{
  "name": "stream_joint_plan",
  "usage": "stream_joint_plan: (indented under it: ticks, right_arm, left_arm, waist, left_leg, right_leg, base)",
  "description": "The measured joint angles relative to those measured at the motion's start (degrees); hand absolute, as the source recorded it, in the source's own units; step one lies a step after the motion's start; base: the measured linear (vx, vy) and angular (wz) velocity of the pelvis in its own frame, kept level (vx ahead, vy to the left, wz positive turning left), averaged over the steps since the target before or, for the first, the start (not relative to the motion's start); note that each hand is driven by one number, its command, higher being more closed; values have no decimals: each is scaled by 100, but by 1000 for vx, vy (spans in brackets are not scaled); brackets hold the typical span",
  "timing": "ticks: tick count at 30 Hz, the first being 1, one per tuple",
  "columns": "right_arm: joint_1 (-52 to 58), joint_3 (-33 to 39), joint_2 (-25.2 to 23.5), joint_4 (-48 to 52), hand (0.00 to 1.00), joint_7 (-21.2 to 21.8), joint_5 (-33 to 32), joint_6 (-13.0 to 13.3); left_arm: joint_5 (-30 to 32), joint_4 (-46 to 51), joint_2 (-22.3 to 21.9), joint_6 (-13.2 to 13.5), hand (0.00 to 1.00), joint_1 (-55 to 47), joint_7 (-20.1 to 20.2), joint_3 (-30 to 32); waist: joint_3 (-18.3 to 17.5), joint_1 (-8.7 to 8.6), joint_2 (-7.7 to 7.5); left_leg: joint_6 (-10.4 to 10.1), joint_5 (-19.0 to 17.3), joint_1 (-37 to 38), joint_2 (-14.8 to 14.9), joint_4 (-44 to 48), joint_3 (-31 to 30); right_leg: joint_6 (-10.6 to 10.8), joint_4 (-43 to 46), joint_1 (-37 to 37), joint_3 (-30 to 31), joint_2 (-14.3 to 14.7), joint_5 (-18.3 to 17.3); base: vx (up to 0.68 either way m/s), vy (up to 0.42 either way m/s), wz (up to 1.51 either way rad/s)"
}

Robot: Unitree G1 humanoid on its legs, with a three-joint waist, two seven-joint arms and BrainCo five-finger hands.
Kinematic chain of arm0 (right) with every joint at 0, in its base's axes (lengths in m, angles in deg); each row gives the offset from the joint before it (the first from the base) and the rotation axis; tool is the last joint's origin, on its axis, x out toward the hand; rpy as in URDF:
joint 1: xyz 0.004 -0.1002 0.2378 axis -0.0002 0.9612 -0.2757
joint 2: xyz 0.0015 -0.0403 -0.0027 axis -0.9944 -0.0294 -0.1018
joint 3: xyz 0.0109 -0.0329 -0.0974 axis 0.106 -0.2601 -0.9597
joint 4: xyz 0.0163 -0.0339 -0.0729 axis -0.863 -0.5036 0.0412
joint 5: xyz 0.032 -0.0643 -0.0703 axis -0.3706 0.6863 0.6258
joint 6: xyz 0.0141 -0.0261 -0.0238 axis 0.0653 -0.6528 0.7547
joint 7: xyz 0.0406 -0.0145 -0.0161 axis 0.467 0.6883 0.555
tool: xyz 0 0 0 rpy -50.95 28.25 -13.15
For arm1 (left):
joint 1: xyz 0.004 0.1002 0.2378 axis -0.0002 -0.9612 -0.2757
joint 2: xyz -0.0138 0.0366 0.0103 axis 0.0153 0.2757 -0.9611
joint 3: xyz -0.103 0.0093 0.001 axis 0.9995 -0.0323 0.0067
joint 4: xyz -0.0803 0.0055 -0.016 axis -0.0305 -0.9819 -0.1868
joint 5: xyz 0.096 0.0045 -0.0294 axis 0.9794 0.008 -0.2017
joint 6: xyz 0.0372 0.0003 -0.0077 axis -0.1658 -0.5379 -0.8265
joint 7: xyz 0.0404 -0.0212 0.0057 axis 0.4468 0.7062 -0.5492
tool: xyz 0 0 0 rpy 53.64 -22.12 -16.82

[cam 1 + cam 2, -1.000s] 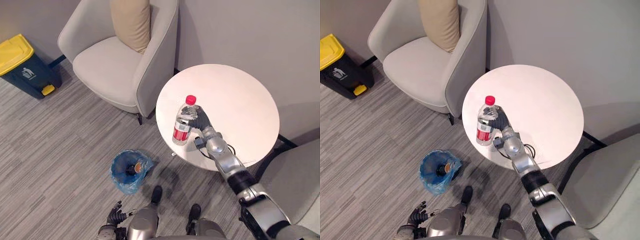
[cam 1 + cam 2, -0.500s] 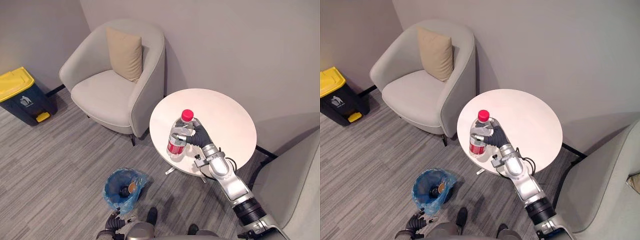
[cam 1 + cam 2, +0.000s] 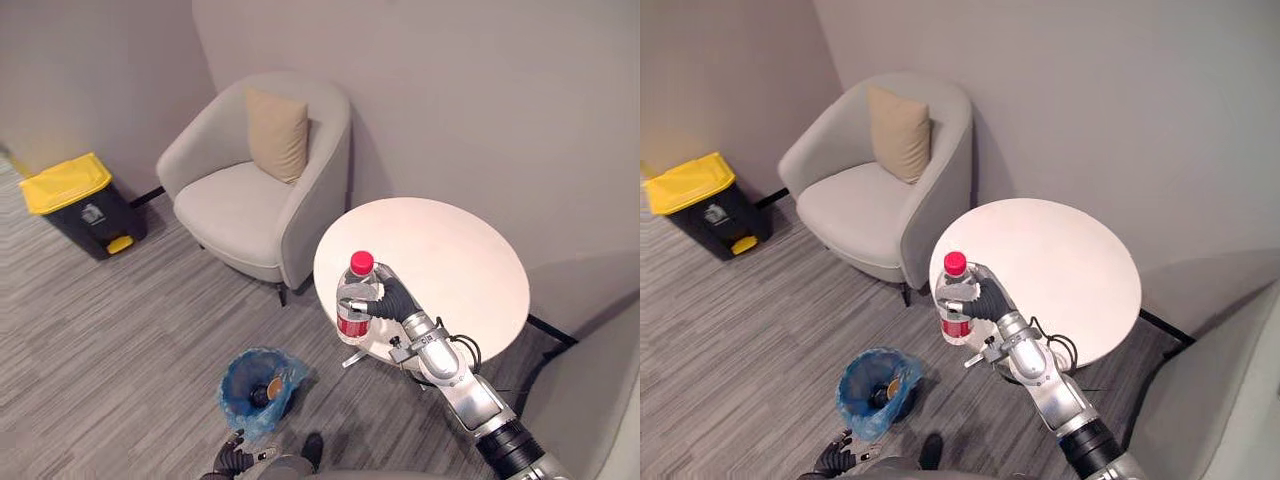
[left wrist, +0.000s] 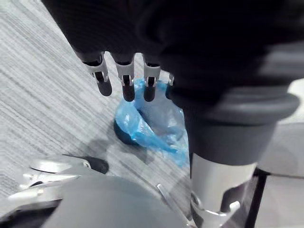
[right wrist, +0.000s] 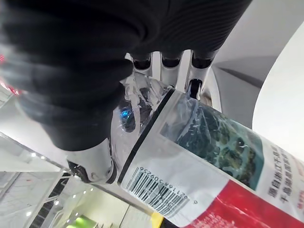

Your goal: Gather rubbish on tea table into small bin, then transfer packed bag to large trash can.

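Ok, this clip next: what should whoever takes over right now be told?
Right hand: shut on the bottle, held upright at the edge of the tea table nearest the small bin.
Left hand: open, idle, low above the floor by the bin.
Some rubbish already lies in the blue-bagged bin.
To do: drop the bottle in, then carry the bag to the large trash can by the armchair.

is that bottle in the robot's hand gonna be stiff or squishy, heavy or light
Probably light: the clear bottle seems empty above its red label. Likely squashy: in the right wrist view its wall creases under the right robot hand. Round, so apt to roll if laid down.
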Motion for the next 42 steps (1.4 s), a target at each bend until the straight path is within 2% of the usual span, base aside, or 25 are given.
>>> stream_joint_plan:
  ticks: [1,3,4,6,7,9,10,11,12,14,16,18,19,20,21,22,23,26,27,28,29,30,32,37,42]
  right_arm:
    - [2,0,27,3,100,-37,29,-1]
    - [1,26,96,4,100,-121,65,-5]
    - [1,117,122,5,100,-210,113,-6]
    - [2,310,138,4,100,-248,118,-18]
    - [-1,346,138,11,100,-251,120,-18]
    - [-29,573,5,58,100,-367,123,-11]
    - [-29,615,-8,57,100,-382,124,-12]
    - [-21,741,5,25,100,-429,179,-22]
    - [-15,861,-57,-30,100,-463,221,-67]
    - [-11,918,-104,-36,100,-468,223,-98]
    - [-26,893,-181,-37,100,-468,236,-111]
    - [-23,851,-300,-70,100,-459,301,-132]
    - [-7,833,-419,-83,100,-453,364,-145]
    - [10,831,-449,-94,100,-453,389,-144]
    - [29,830,-445,-107,100,-452,409,-144]
    - [43,833,-429,-147,100,-452,425,-144]
    - [45,831,-435,-176,100,-452,430,-144]
    - [57,844,-428,-179,100,-453,429,-141]
    - [75,853,-427,-179,100,-454,428,-139]
    - [128,873,-434,-179,100,-455,428,-139]
    - [166,874,-432,-180,100,-454,428,-138]
    - [233,912,-367,-189,100,-452,429,-153]
    - [231,923,-350,-174,100,-447,428,-147]
    - [355,1092,-315,-174,100,-443,416,-147]
    - [417,1118,-319,-174,100,-387,317,-147]
  left_arm:
    - [10,-1,-16,4,0,15,-11,3]
    - [22,0,-51,14,0,120,-11,3]
    - [34,1,-63,24,0,133,-11,-3]
    - [60,17,-123,22,0,128,-19,-10]
    - [94,30,-117,23,0,126,-23,-8]
    - [217,17,4,14,0,151,-22,-24]
    - [222,18,12,15,0,151,-22,-24]
    - [239,14,-1,11,0,168,-35,-24]
    - [294,13,61,8,0,156,-41,-59]
    - [320,12,100,4,0,201,-41,-87]
    - [318,18,128,6,0,208,-44,-94]
    - [315,23,153,6,0,205,-45,-100]
    - [317,70,209,3,0,208,-45,-119]
    - [316,124,237,-4,0,208,-45,-126]
    - [315,200,240,-4,0,219,-46,-149]
    - [314,289,312,8,0,247,-45,-225]
    - [311,295,319,9,0,245,-45,-224]
    - [309,296,312,10,0,260,-48,-241]
    - [309,295,307,11,0,262,-45,-240]
    - [310,296,337,16,0,274,-42,-241]
    - [311,288,382,16,0,285,-42,-242]
    - [311,281,314,21,0,319,-51,-239]
    - [313,291,233,22,0,251,-55,-215]
    - [315,220,229,12,0,178,-38,-58]
    - [315,213,217,7,0,177,-37,-50]
  waist:
    - [21,-4,39]
    - [47,22,17]
    - [35,2,85]
    - [22,-6,233]
    - [8,-11,221]
    - [5,-78,43]
    - [14,-108,25]
    - [14,-165,59]
    - [58,-185,-25]
    - [101,-166,-96]
    - [128,-154,-170]
    - [156,-159,-211]
    - [200,-190,-279]
    - [210,-229,-297]
    - [213,-313,-325]
    - [223,-324,-365]
    - [224,-314,-363]
    - [218,-330,-376]
    - [200,-338,-414]
    - [169,-327,-492]
    - [155,-335,-557]
    - [141,-319,-415]
    - [94,-306,-276]
    - [95,-312,-280]
    - [88,-316,-279]
  left_leg:
    - [207,-135,-157,164,141,706]
    - [438,-277,-329,402,443,1758]
    - [654,-402,-558,706,1009,2572]
    - [663,-406,-714,862,1316,2942]
    - [667,-411,-697,813,1267,2954]
    - [647,-421,-511,709,907,3585]
    - [636,-409,-516,702,892,3621]
    - [352,-81,-522,635,783,3500]
    - [372,-32,-421,440,609,3379]
    - [444,-91,-354,280,549,3320]
    - [519,-308,-324,47,652,3323]
    - [566,-464,-312,-52,745,3276]
    - [665,-607,-286,-114,868,3158]
    - [678,-656,-267,-121,905,3016]
    - [678,-666,-253,-123,914,2820]
    - [674,-666,-193,-122,882,2600]
    - [661,-674,-166,-127,871,2532]
    - [568,-668,-69,-140,869,2206]
    - [541,-674,-74,-146,955,2117]
    - [458,-733,-135,-222,1142,1982]
    - [420,-814,-164,-319,1283,1902]
    - [373,-881,-185,-256,1389,1742]
    - [363,-893,-267,-136,1398,1652]
    - [217,-956,-140,112,1383,1511]
    - [199,-964,-27,116,1335,1397]
  right_leg:
    - [-13,1,18,-238,-31,14]
    - [-23,5,17,-470,-168,20]
    - [-8,63,26,-703,-211,-17]
    - [92,395,25,-839,-251,-221]
    - [107,424,24,-869,-299,-236]
    - [223,273,39,-1120,-558,-168]
    - [242,276,37,-1170,-584,-158]
    - [292,333,63,-1262,-574,-168]
    - [326,345,153,-1314,-708,-162]
    - [369,452,209,-1311,-887,-192]
    - [486,1155,18,-1156,-1327,-388]
    - [311,1922,-268,-898,-1621,-456]
    - [-66,2734,-617,-377,-1779,-408]
    - [-148,3073,-807,71,-1725,-556]
    - [-63,3232,-931,518,-1504,-800]
    - [44,3264,-1185,1077,-1134,-1083]
    - [44,3193,-1308,1239,-998,-1117]
    - [38,2606,-1632,1560,-556,-1118]
    - [66,2232,-1665,1685,-428,-1008]
    - [68,1686,-1663,1801,-361,-575]
    - [90,1522,-1650,1862,-391,-43]
    - [80,1465,-1537,1744,-353,-84]
    - [21,1198,-1455,1622,-226,-38]
    - [-113,654,-984,1459,64,139]
    - [-118,523,-761,1347,86,143]
  base:
    - [-67,-12,86]
    - [-7,24,80]
    - [42,53,75]
    - [35,45,57]
    - [18,65,41]
    - [97,102,51]
    - [126,90,61]
    - [101,82,54]
    - [89,77,55]
    - [85,103,36]
    - [99,142,21]
    - [91,153,20]
    - [96,147,39]
    - [96,76,67]
    - [115,51,95]
    - [144,40,92]
    - [125,18,72]
    - [122,-32,62]
    - [128,-89,64]
    - [126,-113,80]
    - [160,-180,81]
    - [133,-156,54]
    - [119,-141,22]
    - [67,-95,6]
    - [15,-19,11]
